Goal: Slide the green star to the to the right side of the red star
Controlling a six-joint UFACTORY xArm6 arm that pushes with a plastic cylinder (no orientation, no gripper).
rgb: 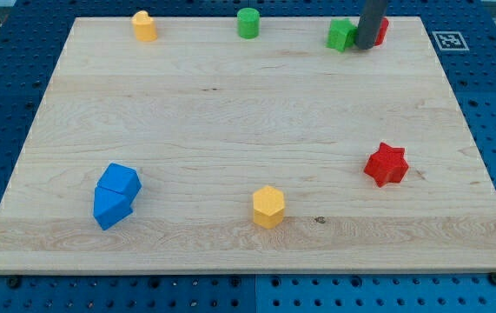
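Currently the rod's tip (365,45) is seen at the upper right of the frame, set down between a green block (341,35) on its left side and a red block (381,29) mostly hidden behind it on the right. No pincer is fitted, so nothing can be opened, closed or gripped; only pushing is possible. The green block beside the tip is judged to be the green star, though its shape cannot be made out fully; it lies just to the tip's left, apparently touching the rod. The red star (386,164) is found well below, at the right of the wooden surface (230,122), around mid-height. The coming move is therefore judged to turn on this: the green star must be driven down the frame and carried past the red star's right side, so the tip would need to be brought above it first. Counted, two green pieces are seen, the second a cylinder (248,23) at top centre, two red, two yellow (144,26) (267,206), and two blue pieces (115,196) pressed together at lower left.
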